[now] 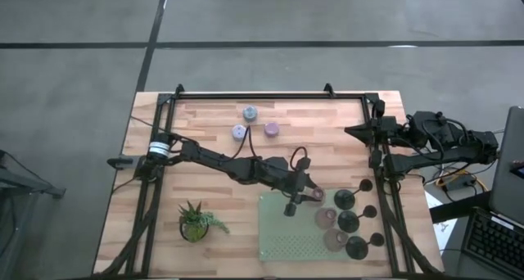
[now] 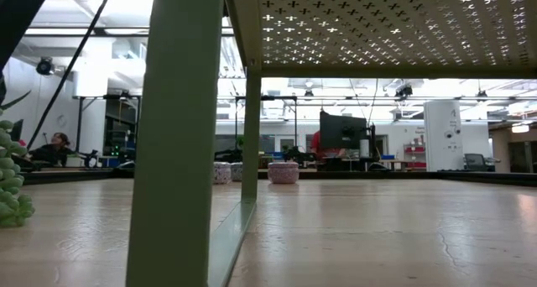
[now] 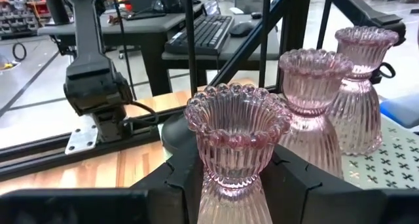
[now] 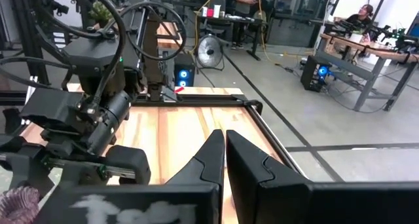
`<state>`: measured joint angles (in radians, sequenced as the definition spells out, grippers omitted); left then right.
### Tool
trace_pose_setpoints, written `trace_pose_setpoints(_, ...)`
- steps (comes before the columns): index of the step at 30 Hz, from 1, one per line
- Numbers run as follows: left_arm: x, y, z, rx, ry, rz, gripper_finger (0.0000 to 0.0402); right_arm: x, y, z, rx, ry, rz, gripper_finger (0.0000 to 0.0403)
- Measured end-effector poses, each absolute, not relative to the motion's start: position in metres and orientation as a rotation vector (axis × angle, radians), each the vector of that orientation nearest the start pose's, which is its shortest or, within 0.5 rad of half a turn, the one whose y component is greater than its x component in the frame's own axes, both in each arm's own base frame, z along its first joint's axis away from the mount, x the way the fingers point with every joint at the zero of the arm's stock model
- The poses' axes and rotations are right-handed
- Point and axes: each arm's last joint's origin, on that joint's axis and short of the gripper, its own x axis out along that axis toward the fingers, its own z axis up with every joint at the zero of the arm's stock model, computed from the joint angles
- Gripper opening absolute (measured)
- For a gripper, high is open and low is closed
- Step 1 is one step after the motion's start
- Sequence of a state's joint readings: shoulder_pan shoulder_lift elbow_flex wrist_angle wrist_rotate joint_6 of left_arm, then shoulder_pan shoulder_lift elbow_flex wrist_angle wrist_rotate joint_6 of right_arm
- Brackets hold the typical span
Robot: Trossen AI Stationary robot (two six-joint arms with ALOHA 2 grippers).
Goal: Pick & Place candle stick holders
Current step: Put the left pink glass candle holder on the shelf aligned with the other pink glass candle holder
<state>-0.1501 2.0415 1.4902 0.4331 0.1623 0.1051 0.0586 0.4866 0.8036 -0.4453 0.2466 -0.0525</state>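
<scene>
While my left gripper [image 1: 313,196] reaches over the green perforated tray [image 1: 282,239], I see it clamped on a pink holder [image 3: 236,142], just beside two more pink holders [image 3: 313,106]. My right gripper [image 4: 224,160] waits at the table's right edge, fingers pressed together; one blue, one pale lavender and one purple holder sit near the far edge.

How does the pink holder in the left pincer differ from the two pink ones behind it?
The held pink holder sits clamped between the left pincer fingers; the two pink holders behind stand free on the green perforated tray. The held one is alone; those two stand side by side. All share ribbed pink glass and beaded rims.
</scene>
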Motion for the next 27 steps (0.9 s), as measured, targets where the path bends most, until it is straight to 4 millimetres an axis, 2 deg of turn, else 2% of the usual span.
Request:
trace_pose_setpoints(7, 0.472, -0.074, 0.248, 0.105, 0.088, -0.289, 0.0129, 0.096, -0.001, 0.348, -0.074, 0.132, -0.185, 0.0008)
trace_pose_setpoints(14, 0.485, -0.075, 0.242, 0.103, 0.082, -0.288, 0.0129, 0.096, -0.001, 0.348, -0.073, 0.134, -0.184, 0.0008)
trace_pose_setpoints(27, 0.486, -0.075, 0.243, 0.071, 0.094, -0.286, 0.0145, 0.096, -0.001, 0.346, -0.075, 0.154, -0.184, 0.0008)
